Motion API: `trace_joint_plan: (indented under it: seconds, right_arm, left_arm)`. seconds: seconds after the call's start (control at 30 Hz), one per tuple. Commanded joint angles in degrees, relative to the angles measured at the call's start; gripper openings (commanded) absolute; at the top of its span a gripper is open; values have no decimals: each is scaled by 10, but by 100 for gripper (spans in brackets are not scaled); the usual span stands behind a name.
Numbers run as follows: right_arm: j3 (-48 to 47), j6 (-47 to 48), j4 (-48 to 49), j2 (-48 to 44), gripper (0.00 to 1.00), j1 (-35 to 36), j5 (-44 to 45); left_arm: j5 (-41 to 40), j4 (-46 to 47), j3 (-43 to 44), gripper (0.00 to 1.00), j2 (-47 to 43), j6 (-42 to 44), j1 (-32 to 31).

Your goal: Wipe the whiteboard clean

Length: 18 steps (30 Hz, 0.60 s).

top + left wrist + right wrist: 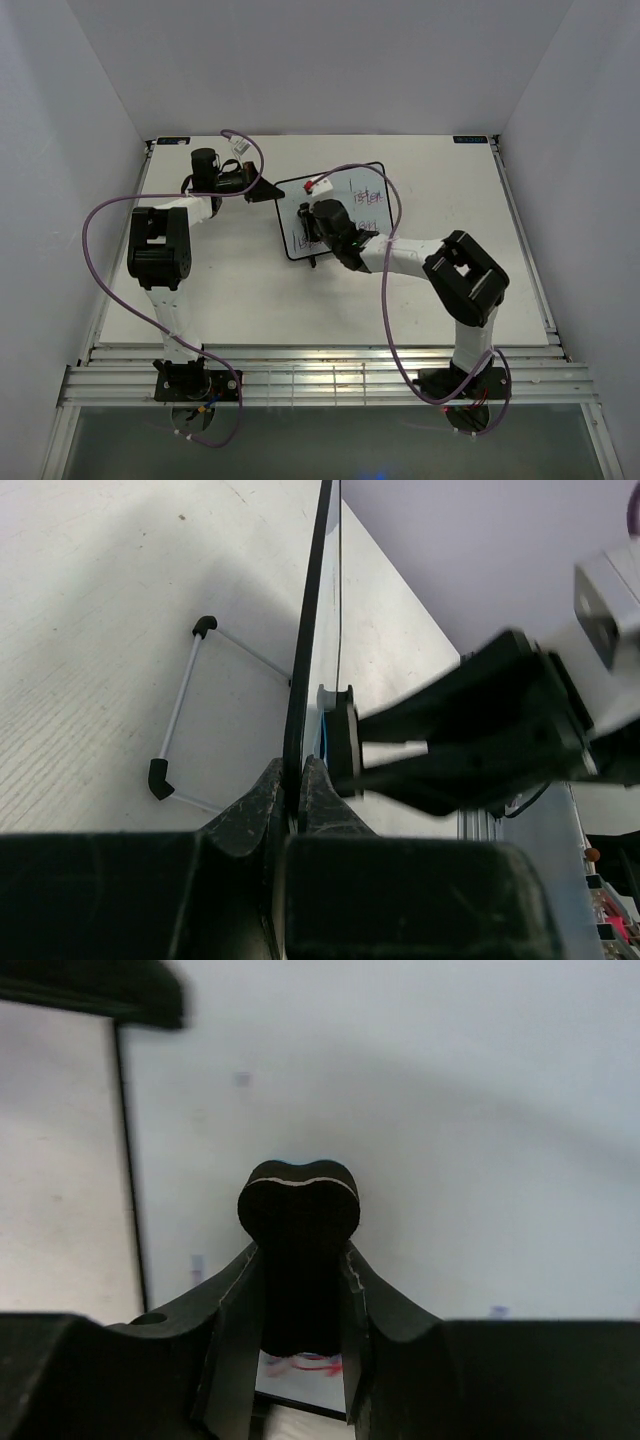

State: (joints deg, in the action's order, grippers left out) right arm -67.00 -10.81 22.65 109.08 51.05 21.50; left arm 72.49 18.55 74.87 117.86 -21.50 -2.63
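The whiteboard [350,222], black-framed, stands tilted at the table's middle, with dark handwriting [368,195] at its upper right. My left gripper [264,189] is shut on its left frame edge. From the left wrist the whiteboard [312,620] shows edge-on, the left gripper [293,780] pinching its frame, its wire stand feet [180,715] on the table behind it. My right gripper [308,226] is shut on a black bone-shaped eraser [298,1222] pressed to the board's face [460,1160]. Red marks [312,1365] show below the eraser, near the frame [127,1160].
White table [250,290] enclosed by white walls on three sides. Aluminium rails [320,375] run along the near edge by the arm bases. Purple cables [95,230] loop off both arms. The right arm's gripper [480,735] fills the right of the left wrist view.
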Motion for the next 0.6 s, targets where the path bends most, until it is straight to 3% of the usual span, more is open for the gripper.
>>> trace_joint_plan:
  seconds: [0.0, 0.07, 0.17, 0.3, 0.57]
  right_arm:
    - [55, 5, -16, -35, 8, -74, 51]
    - [75, 7, -1, -61, 8, -94, 5]
    - [66, 22, -12, -66, 8, -97, 4]
    - [-3, 39, -59, -27, 8, -88, 8]
    - [-182, 57, -130, 67, 8, -3, 52]
  left_arm:
    - [13, 4, -10, 0, -28, 66, -6]
    - [12, 3, -9, 0, -26, 66, -6]
    - [13, 3, -9, 0, -22, 66, -6]
    - [13, 3, -10, 0, -28, 66, -6]
    - [12, -3, -9, 0, -29, 71, -6]
